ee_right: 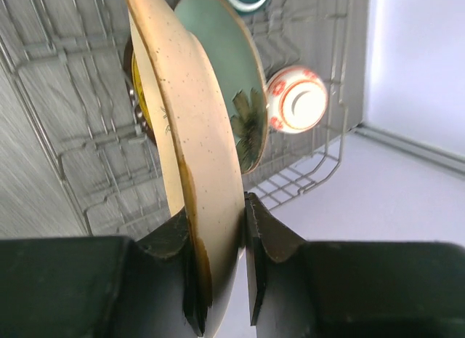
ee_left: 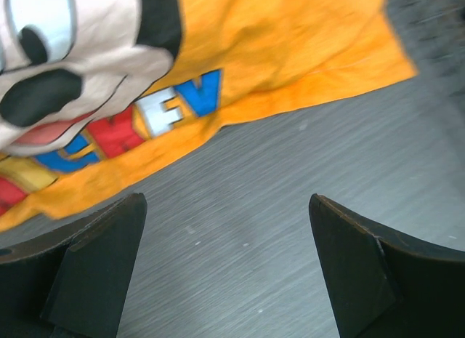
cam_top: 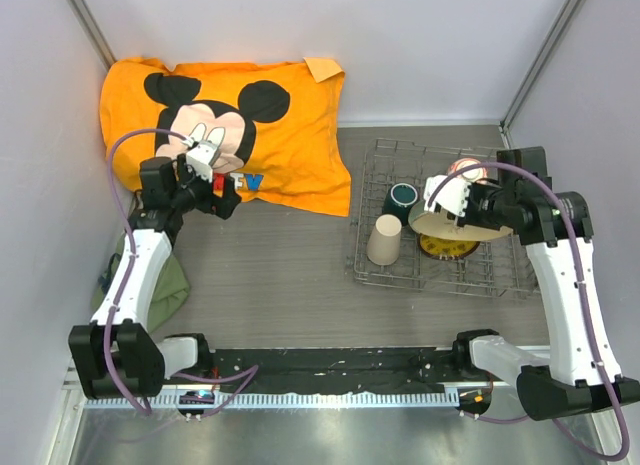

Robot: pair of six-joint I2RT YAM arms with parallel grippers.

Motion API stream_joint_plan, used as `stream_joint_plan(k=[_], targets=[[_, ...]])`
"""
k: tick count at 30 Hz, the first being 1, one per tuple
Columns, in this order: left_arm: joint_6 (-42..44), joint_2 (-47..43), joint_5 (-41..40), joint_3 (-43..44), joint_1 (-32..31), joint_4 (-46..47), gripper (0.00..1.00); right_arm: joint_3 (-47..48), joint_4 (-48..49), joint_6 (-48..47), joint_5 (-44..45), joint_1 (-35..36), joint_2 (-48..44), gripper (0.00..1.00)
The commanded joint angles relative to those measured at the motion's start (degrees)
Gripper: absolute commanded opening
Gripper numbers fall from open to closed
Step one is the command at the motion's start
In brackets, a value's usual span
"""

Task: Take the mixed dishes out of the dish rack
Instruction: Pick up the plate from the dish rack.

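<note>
Low in the right wrist view, your right gripper (ee_right: 219, 232) clamps the rim of the cream plate (ee_right: 190, 127), which stands edge-on, running up the frame. Your left gripper (ee_left: 225, 262) gapes wide, empty.

Right end effector (cam_top: 445, 207) grips cream plate (cam_top: 452, 229) over dish rack (cam_top: 430, 282) — cup (cam_top: 384, 239) inside.

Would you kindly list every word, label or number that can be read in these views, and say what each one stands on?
"EV" or "EY": blue-edged white letters on the orange cloth, below the cartoon mouse face.
Red, blue and yellow letters to their left on the same cloth: a blue "C" and a red "K", the rest too cut off to read.
Nothing readable on the rack or on anything in it.
</note>
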Motion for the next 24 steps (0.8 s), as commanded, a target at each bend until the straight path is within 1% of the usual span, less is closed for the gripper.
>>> stream_joint_plan(k=[1,2,4,5,6,7,8,10,11,13,14,16,17,18,21,24], targets=[[-3.82,-4.49,15.47,2.78,-0.5,2.08,0.99,9.07,1.5,3.49,-7.3,-0.02,-1.92,0.03],[-4.7,-4.85,19.23,3.22,-1.2,1.99,0.98,10.04,1.5,4.29,-9.74,-0.11,-1.84,0.02],[-4.71,-6.33,21.63,4.45,-1.82,2.08,0.98,13.02,1.59,5.87,-12.56,-0.02,-0.78,0.02],[-3.83,-6.78,22.86,4.81,-5.65,2.08,0.98,13.82,1.93,7.62,-15.45,-0.02,-0.43,0.02],[-3.22,-7.31,22.96,5.24,-7.26,2.08,0.97,14.44,2.37,9.03,-16.96,-0.02,-0.08,0.02],[-2.43,-7.83,22.61,5.42,-9.01,2.08,0.97,15.4,3.6,10.0,-18.19,-0.02,0.53,0.03],[-1.81,-8.71,22.0,5.6,-13.12,1.99,0.97,15.59,4.48,12.27,-20.38,-0.02,0.8,0.03],[-0.05,-9.5,18.58,6.56,-17.62,2.08,0.97,15.77,6.93,14.39,-21.89,-0.02,1.33,0.02],[0.3,-9.6,16.91,7.0,-21.91,2.17,0.96,15.68,7.82,16.32,-22.59,-0.02,1.33,0.02],[0.31,-9.07,13.39,9.46,-25.71,2.17,0.96,15.33,10.27,18.34,-24.26,-0.11,1.68,0.02],[0.04,-8.11,12.42,11.38,-28.86,2.17,0.96,15.15,11.24,20.18,-24.88,-0.11,1.68,0.02],[-0.66,-6.97,11.01,13.33,-31.6,2.17,0.95,14.45,13.87,22.3,-26.99,-0.11,1.59,0.02],[-1.1,-6.26,10.74,14.29,-33.97,2.08,0.95,14.27,14.85,23.36,-27.52,-0.02,1.51,0.02],[-1.27,-4.69,10.91,16.3,-34.95,1.56,0.95,14.1,15.64,25.54,-28.39,-0.11,1.42,0.02],[-2.68,-1.61,11.09,18.78,-38.38,1.03,0.93,13.39,18.54,29.32,-31.29,-0.02,1.33,0.03],[-1.98,0.15,8.11,19.75,-42.16,1.03,0.92,12.6,20.39,31.36,-34.28,0.07,1.24,0.03]])
